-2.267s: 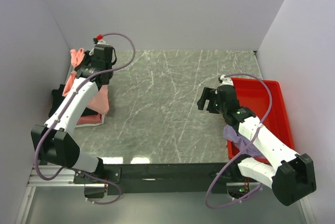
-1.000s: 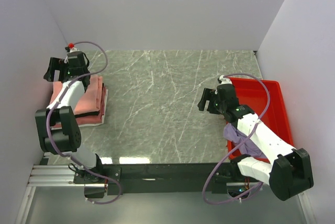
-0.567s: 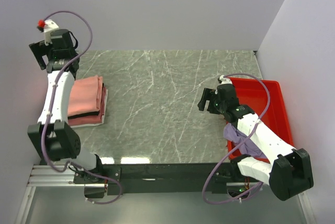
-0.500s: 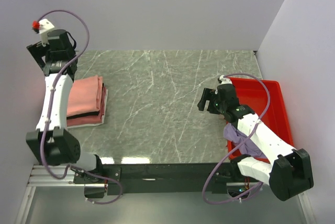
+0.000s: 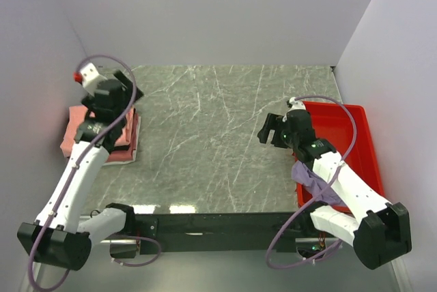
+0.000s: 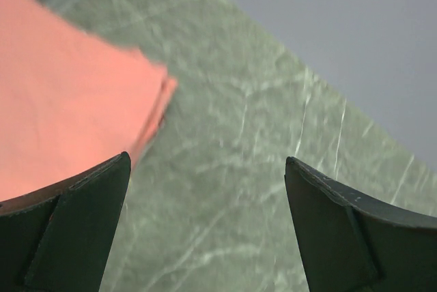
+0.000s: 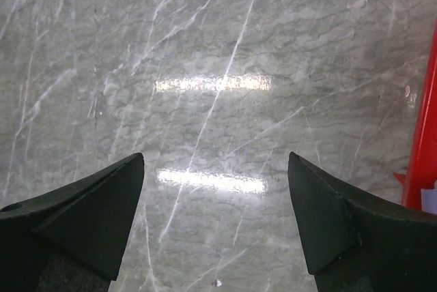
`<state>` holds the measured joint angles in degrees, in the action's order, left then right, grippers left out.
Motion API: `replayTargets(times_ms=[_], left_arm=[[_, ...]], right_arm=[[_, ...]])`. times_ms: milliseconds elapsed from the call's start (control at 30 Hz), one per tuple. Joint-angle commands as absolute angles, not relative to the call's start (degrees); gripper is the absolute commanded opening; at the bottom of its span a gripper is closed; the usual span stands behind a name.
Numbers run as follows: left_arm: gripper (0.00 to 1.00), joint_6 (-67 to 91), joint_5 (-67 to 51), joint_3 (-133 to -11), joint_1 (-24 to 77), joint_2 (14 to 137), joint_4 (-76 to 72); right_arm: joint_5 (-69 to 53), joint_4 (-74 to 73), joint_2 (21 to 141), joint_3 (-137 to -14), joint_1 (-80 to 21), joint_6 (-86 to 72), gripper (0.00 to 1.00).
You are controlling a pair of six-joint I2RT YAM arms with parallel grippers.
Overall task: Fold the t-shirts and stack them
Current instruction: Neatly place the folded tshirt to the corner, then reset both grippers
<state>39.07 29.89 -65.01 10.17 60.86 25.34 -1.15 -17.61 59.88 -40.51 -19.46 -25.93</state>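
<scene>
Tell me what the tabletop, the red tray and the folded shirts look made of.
Tabletop: polished stone or marble-look laminate; veined, mirrors the lights.
Red tray: likely hard plastic; uniform colour, rigid raised rim.
Folded shirts: soft matte cloth, probably knit; rounded fold edges, no shine.

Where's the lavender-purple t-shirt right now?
Top view, right side: the crumpled lavender-purple cloth t-shirt drapes over the near-left corner of the red plastic tray.

Glossy marble-look table (image 7: pixel 225 46), soft matt cloth t-shirts (image 6: pixel 61 101), shiny plastic tray (image 5: pixel 341 128)
</scene>
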Motion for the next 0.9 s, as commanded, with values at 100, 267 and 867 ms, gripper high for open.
replayTargets(times_ms=[100,267,867], left_arm=[[0.99,49.7,32.5,-53.6,18.1,55.6,26.8],[0.99,52.8,33.2,-46.3,23.0,54.8,25.9],[0.99,46.2,28.3,-31.5,28.3,44.9,12.3]], right_arm=[[1.0,-15.7,55.7,-41.2,-19.2,-26.5,0.92],[4.9,-14.9,53.9,-40.9,-19.1,-27.2,0.92],[6.7,-5.9,59.4,-38.0,-19.2,-29.7,0.93]])
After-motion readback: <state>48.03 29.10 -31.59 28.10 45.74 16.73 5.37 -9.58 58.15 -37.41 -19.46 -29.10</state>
